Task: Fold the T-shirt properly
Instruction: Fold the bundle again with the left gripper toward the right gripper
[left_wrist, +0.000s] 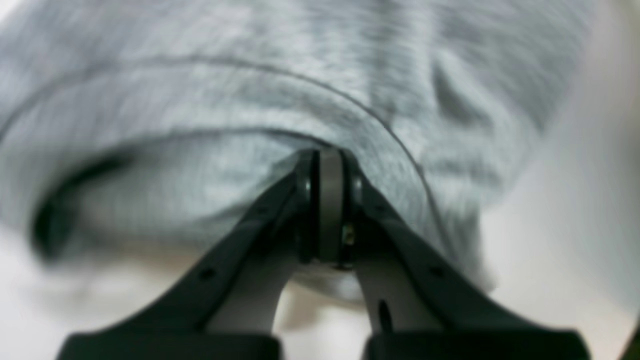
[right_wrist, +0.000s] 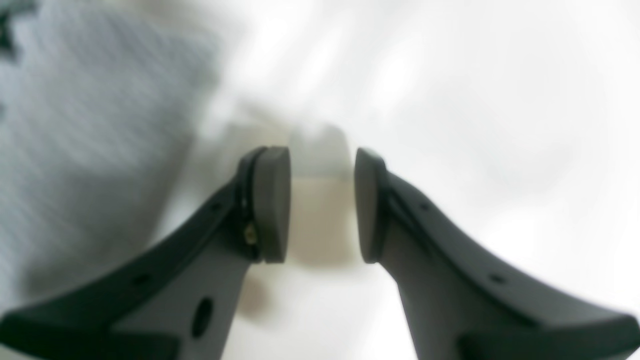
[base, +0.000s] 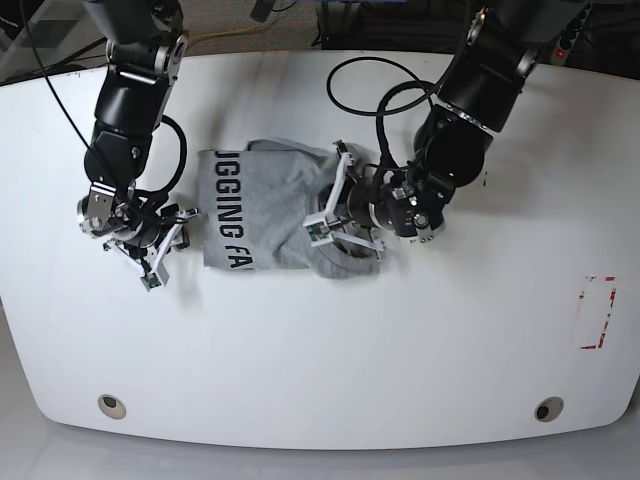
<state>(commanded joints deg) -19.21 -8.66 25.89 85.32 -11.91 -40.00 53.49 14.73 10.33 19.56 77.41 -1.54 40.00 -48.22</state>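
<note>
T-shirt (base: 262, 205), heather grey, lies partly folded near the middle of the white desk (base: 400, 370), somewhat toward its far side. Black block lettering runs along the cloth's left part in the base view; a few letters are readable, the rest being cut off by a fold. The right part of the cloth is bunched and doubled over on itself.

Left pincer (left_wrist: 330, 165), on the right in the base view, is clamped on the T-shirt: in the left wrist view its two pads are pressed together on a curved, seamed edge of grey fabric, which drapes around and behind the tips. That view is blurred, so which hem or opening this edge belongs to cannot be told. In the base view the same pincer (base: 335, 215) sits over the shirt's bunched right side, with the arm's dark body and a looped black cable (base: 365, 85) behind it.

Right pincer (right_wrist: 322, 205), on the left in the base view, has its jaws parted with bare desk showing between the pads and nothing held. In the right wrist view, also blurred, grey fabric fills the left of the picture, beside the pincer but not between its fingers. In the base view this pincer (base: 160, 245) is just off the shirt's left edge, over the desk.

A red-outlined mark (base: 598, 312) lies near the desk's right edge, well apart from the cloth.
</note>
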